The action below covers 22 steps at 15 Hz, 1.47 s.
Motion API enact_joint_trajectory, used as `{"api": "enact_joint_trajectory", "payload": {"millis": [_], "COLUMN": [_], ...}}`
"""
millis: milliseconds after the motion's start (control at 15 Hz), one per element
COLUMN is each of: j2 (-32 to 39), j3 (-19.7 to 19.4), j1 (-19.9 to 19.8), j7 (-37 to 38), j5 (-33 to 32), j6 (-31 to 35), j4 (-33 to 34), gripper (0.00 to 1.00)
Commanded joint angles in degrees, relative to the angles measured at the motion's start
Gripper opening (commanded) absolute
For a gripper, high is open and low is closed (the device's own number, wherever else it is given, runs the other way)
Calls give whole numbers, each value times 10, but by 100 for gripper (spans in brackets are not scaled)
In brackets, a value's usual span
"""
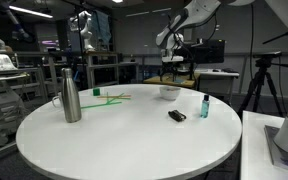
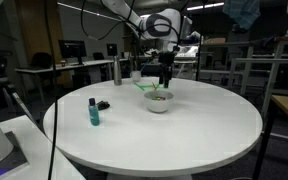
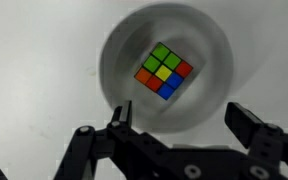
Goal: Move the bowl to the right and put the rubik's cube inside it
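Tabletop, round and white, spreads wide around the small shallow white round bowl mid-frame; multicoloured rubik's cube lies inside, black gripper released above

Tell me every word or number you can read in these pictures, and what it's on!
No text can be read anywhere.
small teal bottle: any label is too small and blurred to read.
steel bottle: no lettering shows.
rubik's cube in the bowl: only coloured squares, no letters.
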Motion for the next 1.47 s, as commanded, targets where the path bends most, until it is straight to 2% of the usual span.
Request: {"api": "enact_joint_trajectory", "payload": {"millis": [0, 600, 1400], "j2": [-26, -69, -60], "j3": [5, 13, 12], "j1": [-1, 6, 8], "j7": [6, 2, 0], "j5": [8, 8, 1], "j6": [-10, 3, 2], "j4": [18, 22, 23], "gripper": [100, 100, 100]}}
